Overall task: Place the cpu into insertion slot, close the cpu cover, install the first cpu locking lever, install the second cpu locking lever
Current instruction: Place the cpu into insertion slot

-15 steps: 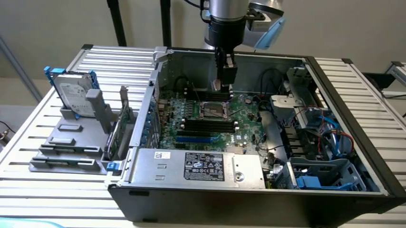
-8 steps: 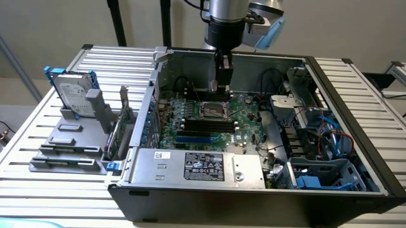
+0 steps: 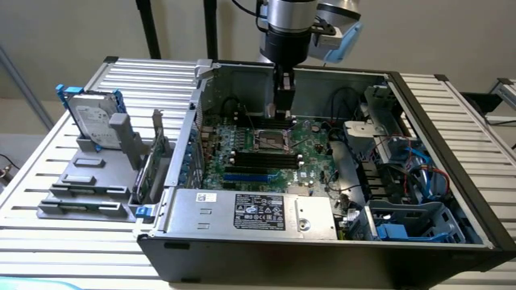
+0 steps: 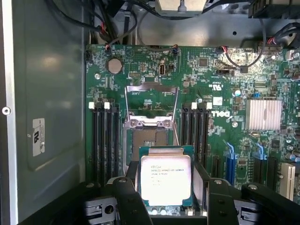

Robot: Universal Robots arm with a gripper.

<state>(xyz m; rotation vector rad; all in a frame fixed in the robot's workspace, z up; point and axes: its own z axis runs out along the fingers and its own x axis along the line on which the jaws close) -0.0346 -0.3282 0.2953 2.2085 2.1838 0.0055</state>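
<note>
Near the insertion slot (image 4: 149, 138), our gripper (image 3: 278, 115) grips the cpu (image 4: 165, 176) by its edges (cpu cover (image 4: 152, 88) standing open), so we're on placement, and seating it likely calls for squaring up.

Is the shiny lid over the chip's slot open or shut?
Open. The cpu cover is flipped back off the insertion slot, whose inside shows bare. The cpu is not in it yet.
</note>
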